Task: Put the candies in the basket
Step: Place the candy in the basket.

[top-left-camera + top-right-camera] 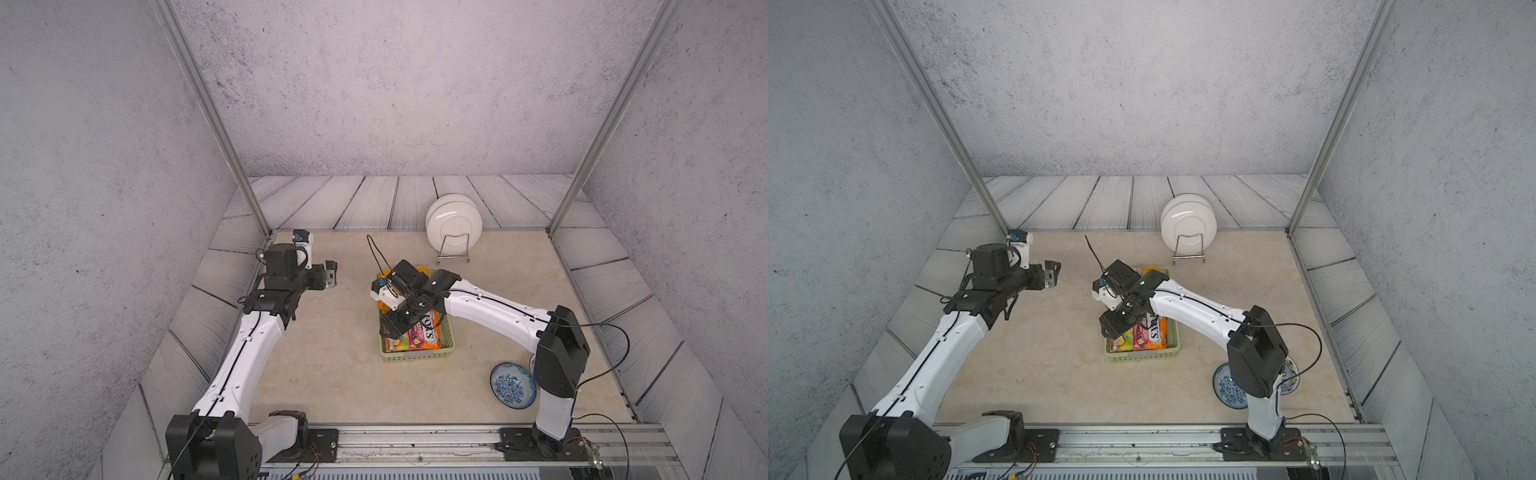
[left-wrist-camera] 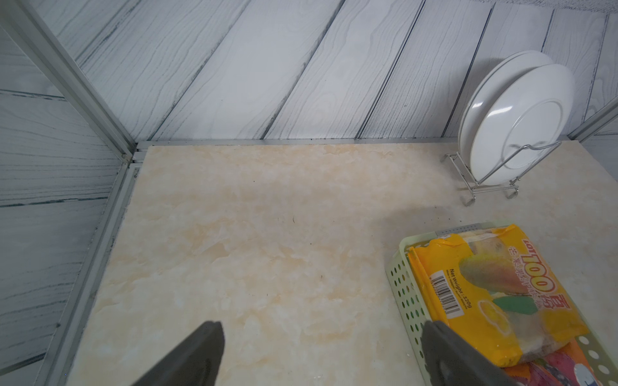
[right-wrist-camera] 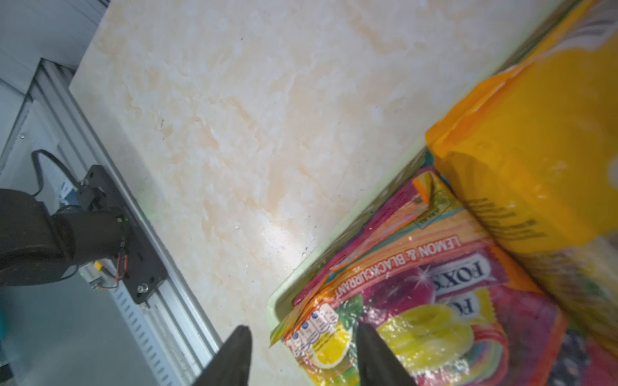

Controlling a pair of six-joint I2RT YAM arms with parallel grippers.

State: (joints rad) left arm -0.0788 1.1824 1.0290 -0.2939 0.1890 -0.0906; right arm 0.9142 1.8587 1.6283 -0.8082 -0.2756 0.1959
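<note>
Right wrist view is showing the right tool [image 3: 302, 329] spread (pinching nothing) over candies [image 3: 418, 294] lying in the basket [image 3: 277, 304]. Left tool [image 2: 322, 326] is hovering spread above the bench [image 2: 267, 234].

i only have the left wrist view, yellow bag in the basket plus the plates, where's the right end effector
Observer: The right end effector hangs over the near end of the basket, the end your view cuts off.
Operator: holding anything
Observer: No. Its jaws stand apart above a FOX'S lemon and blackcurrant packet that lies in the basket.
Operator: any candy left out
Observer: Both top views show none on the table outside the basket.
</note>
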